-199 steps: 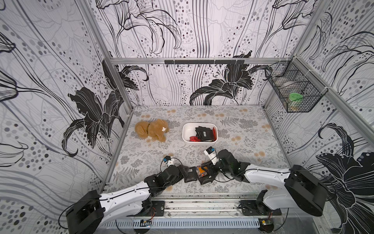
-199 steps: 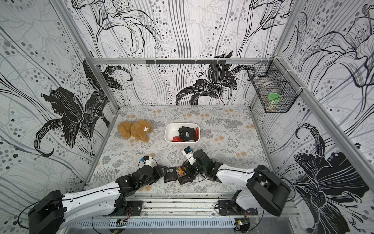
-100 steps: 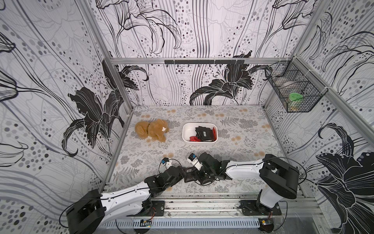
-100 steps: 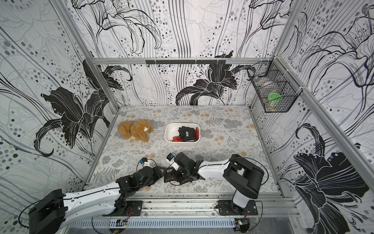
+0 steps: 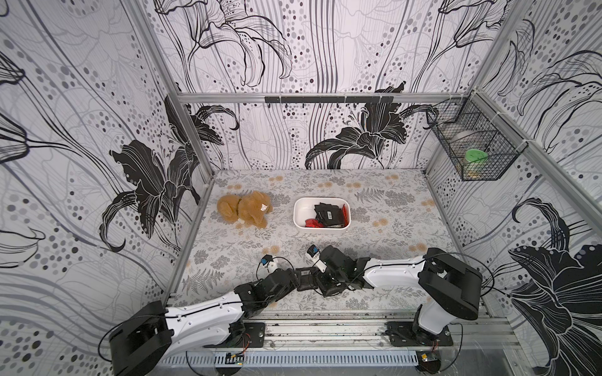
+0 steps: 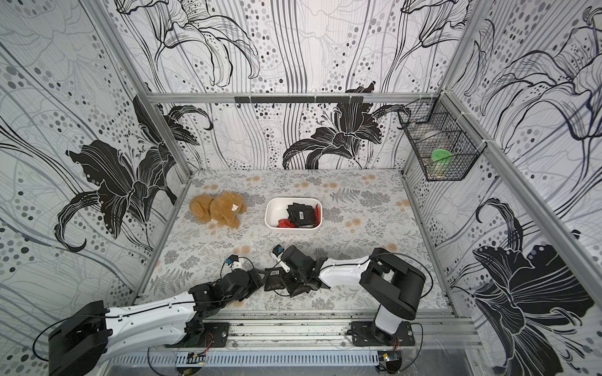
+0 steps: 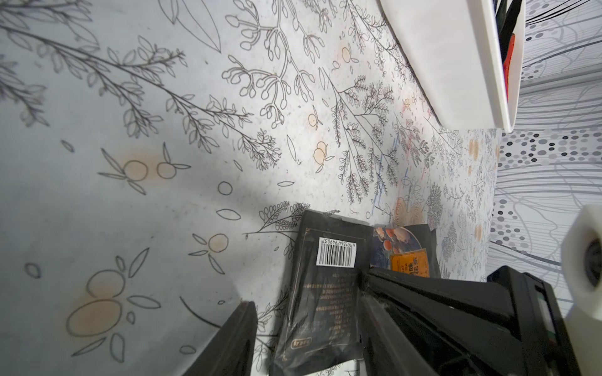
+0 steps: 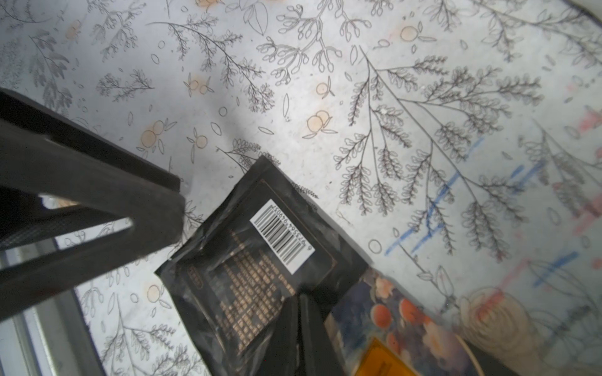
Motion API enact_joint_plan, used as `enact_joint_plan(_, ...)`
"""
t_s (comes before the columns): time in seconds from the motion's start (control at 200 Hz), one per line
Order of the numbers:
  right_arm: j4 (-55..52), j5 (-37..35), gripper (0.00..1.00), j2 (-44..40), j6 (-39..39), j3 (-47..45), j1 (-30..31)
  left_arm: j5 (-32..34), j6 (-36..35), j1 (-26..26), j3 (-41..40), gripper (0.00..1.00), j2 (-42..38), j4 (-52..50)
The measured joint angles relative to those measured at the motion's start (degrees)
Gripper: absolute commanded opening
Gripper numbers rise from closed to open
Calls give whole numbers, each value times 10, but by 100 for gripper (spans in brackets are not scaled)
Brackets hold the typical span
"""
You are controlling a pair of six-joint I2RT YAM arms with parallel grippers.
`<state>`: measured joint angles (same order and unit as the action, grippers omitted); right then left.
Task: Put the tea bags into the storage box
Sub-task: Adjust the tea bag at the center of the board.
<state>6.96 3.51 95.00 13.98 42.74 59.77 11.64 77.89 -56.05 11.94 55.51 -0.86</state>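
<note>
The floral-printed table (image 5: 391,195) passes under both arms at its front edge. Toward the back, on the left arm's side, lies the brown plush toy (image 5: 247,211). The white storage box (image 5: 301,224) sits just beside it, well apart from both arms. The left wrist view shows only a cropped part of the box, with some of its contents.

Inside the box, tea bags (image 5: 329,215) are piled black and red, overlapping so much that they cannot be counted. Near the front edge a black barcoded sachet (image 7: 322,293) lies flat on the table. It touches a fruit-printed sachet (image 8: 391,325) that is half cut off. In both top views the gripper bodies cover most of this pair.

The left gripper (image 7: 306,299) is spread, its jaws straddling the black barcoded sachet. The right gripper (image 8: 299,298) is clenched, with its tips at that sachet's edge. Whether it pinches any foil cannot be made out.
</note>
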Motion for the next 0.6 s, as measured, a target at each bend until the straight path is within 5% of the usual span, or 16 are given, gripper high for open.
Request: enact_joint_plan(0.601,-6,-2,0,37,-1,31,1,9,10,-5,-13,49,21,32)
